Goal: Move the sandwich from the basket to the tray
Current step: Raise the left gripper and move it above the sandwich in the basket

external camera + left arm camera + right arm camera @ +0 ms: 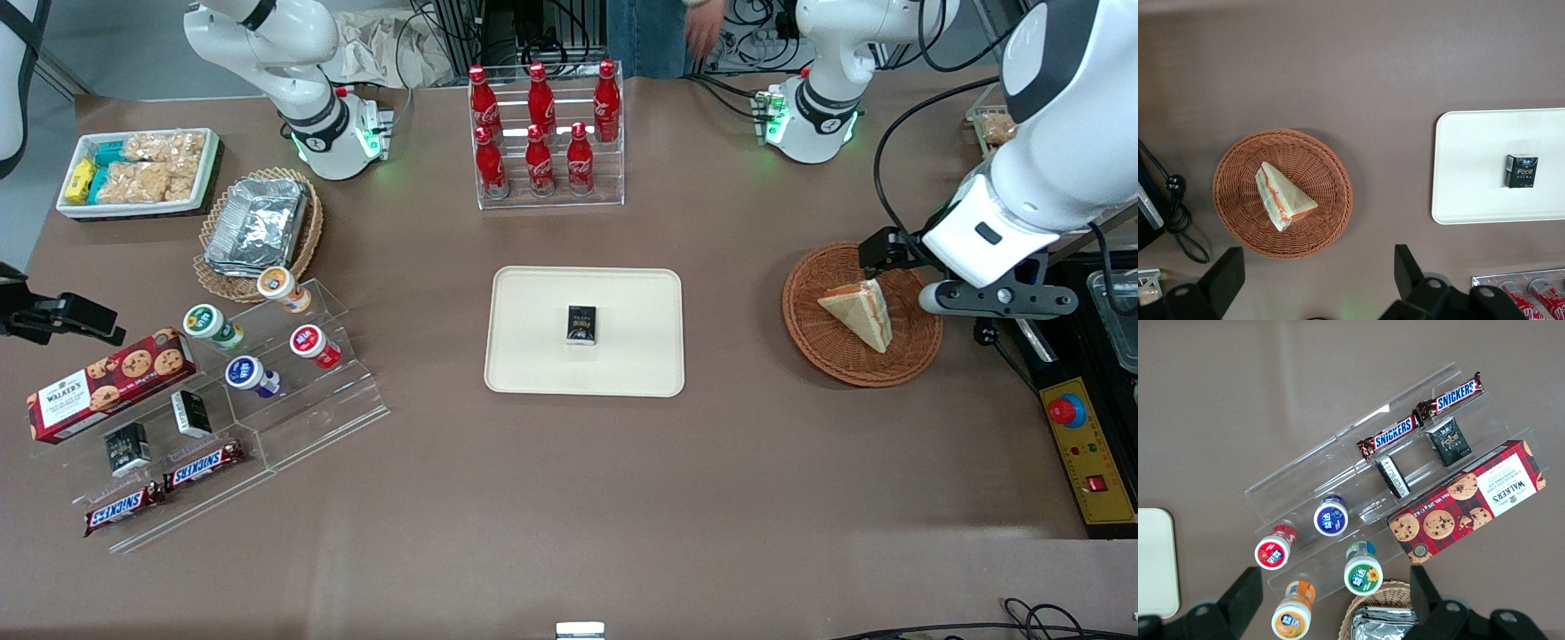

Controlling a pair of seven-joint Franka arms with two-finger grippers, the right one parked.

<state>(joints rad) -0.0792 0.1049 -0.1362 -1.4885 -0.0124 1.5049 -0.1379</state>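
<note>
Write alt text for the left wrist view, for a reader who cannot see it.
A triangular sandwich lies in a round reddish-brown wicker basket on a brown table, seen from above with the open gripper held high over the basket's edge. Beside the basket, apart from it, a cream tray holds a small dark box.

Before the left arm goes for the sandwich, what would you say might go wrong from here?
The open tool hovers above the basket rim, not over the sandwich, so descending now might hit wicker. The sandwich lies tilted and could slip from a grasp. A small dark box sits mid-tray; placing there might hit it.
</note>
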